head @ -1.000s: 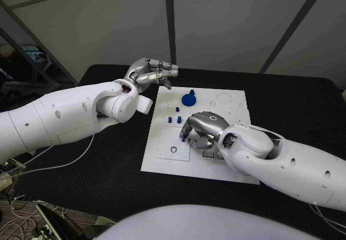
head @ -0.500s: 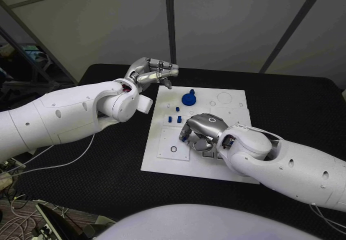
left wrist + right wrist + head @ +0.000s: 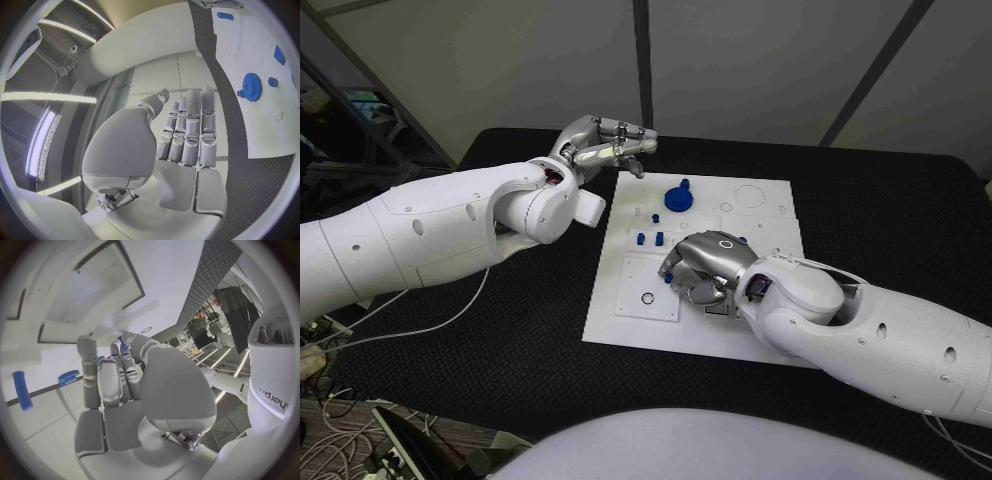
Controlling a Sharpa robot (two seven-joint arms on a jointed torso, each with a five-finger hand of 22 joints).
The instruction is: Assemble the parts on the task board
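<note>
Grey wall panels behind, and a black table [image 3: 877, 215] carrying the white rectangular task board [image 3: 754, 215]. From the head view, the silver left hand [image 3: 603, 142] hovers off the board's far left corner, fingers loosely curled with nothing visibly in them, probably parked out of the way. The silver right hand [image 3: 700, 262] hunches low over the board's middle, fingers curled down; I'd say it's working a small blue part, but its own bulk hides the fingertips, so I cannot tell whether it holds one. A blue gear-shaped part [image 3: 678, 197] sits beyond it, with small blue pegs [image 3: 648, 238] just beside. Left wrist view: fingers together and straight, holding nothing, the gear [image 3: 252, 93] off to the side. Right wrist view: fingers [image 3: 109, 380] extend toward the board, a blue cylindrical peg [image 3: 22, 390] lying apart; contact underneath is hard to make out.
</note>
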